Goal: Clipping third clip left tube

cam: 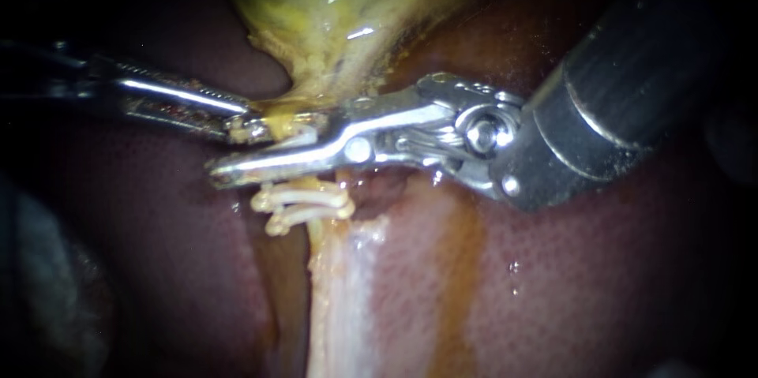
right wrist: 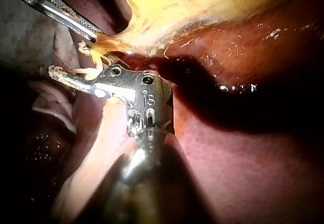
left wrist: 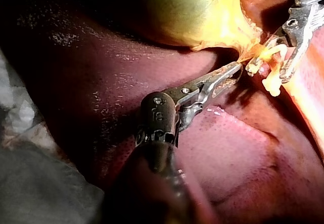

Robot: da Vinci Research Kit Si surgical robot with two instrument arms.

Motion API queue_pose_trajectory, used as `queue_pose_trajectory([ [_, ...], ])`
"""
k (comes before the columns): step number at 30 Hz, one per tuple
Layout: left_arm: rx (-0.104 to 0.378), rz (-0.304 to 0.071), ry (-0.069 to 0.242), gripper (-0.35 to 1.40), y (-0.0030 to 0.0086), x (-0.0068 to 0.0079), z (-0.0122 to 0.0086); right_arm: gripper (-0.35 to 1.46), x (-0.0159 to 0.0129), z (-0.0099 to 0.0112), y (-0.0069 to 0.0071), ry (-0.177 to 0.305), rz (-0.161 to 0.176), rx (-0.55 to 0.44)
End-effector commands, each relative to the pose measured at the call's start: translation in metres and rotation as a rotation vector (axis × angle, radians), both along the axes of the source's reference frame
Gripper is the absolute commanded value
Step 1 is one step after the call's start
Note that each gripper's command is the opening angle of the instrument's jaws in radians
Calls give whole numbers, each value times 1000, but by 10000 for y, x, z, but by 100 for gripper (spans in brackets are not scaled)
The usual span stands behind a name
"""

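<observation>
Dark red liver (cam: 600,283) behind everything, wet and glossy, with the yellow-green gallbladder (cam: 347,7) above. Below the gallbladder, running down over the liver, a pale tube (cam: 332,291). Already on that tube: two pale clips (cam: 304,200), one just under the other, close below the gallbladder's narrow end.

For the left instrument (cam: 241,127), jaws clamped together on the yellow tissue (cam: 288,114) at the foot of the gallbladder, holding it taut by the look of it.

For the right instrument (cam: 260,151), jaws set crosswise over the tube, just above the two clips and just beside the left instrument's tip. From the left wrist view, parted, with a gap between them and the tube in that gap. No telling whether loaded with a fresh clip: too much tissue in the way.

No third clip visible on the tube yet. Judging by this: placement reached, squeeze not yet made. Left to do, most likely: close down on the tube, let go, back off and leave three clips in a row.
</observation>
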State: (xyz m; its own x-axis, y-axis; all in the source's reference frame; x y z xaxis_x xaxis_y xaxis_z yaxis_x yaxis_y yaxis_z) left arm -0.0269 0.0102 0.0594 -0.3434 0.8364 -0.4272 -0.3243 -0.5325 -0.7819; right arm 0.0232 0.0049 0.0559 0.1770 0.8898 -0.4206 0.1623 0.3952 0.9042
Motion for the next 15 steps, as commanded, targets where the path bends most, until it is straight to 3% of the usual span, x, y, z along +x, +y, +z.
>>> queue_pose_trajectory([
  [1,0,0,0,-35,0,0,0,40,-1,1,0,-4,-1,14],
  [8,-1,-1,0,-35,0,0,1,19,-8,3,1,-11,-6,48],
  [15,-1,-1,0,-35,0,-1,1,-15,-13,5,3,-27,1,105],
])
